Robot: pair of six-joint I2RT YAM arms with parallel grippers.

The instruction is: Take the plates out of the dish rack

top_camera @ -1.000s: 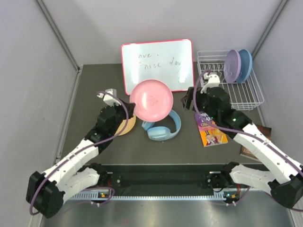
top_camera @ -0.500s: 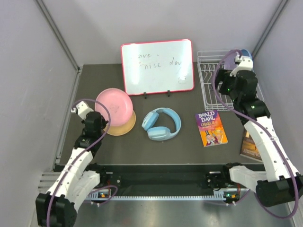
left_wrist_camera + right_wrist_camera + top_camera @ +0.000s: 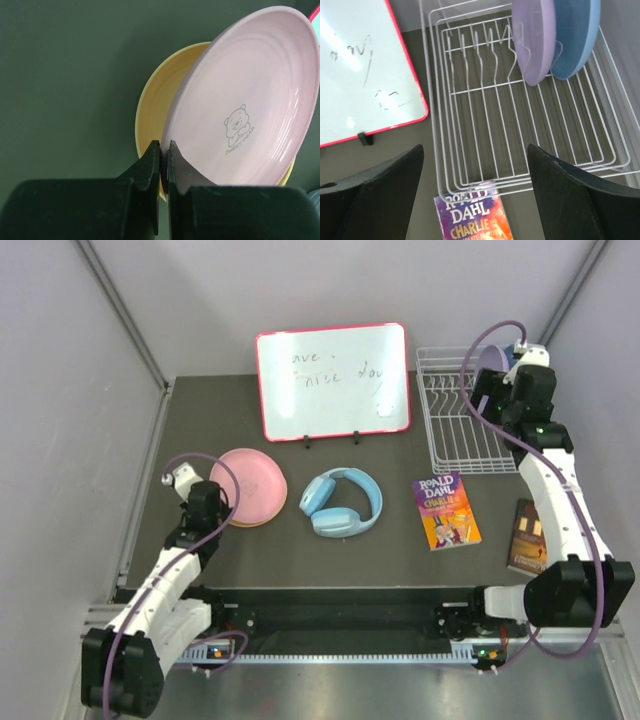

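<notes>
Our left gripper [image 3: 163,145] is near the left edge of the bench [image 3: 200,420], and it is closed to a narrow gap on the near rim of the pink plate [image 3: 245,100]. In the left wrist view the two fingers pinch this rim between them. The pink plate is tilted, with a small bear drawing on its face, and it sits over the tan-orange plate [image 3: 155,95], which lies flat on the bench under it. From the top view the pink plate covers almost all of the tan-orange one. We cannot tell if the two plates touch.

Our right gripper [image 3: 475,150] hangs above the dish rack [image 3: 435,125] at the far right corner of the bench. Its fingers are wide apart and hold nothing. Inside the rack, the lavender plate [image 3: 535,40] and the light blue plate [image 3: 575,40] stand upright on their edges among the prongs at the far right end, the lavender one just left of the blue one. The other part of the rack has only bare wires.

The whiteboard [image 3: 333,380] stands at the far edge, left of the rack. The headphones [image 3: 340,503] lie near the middle of the bench, beside the pink plate. A colourful book [image 3: 446,511] lies just before the rack, and a brown book [image 3: 527,537] lies near the right edge.
</notes>
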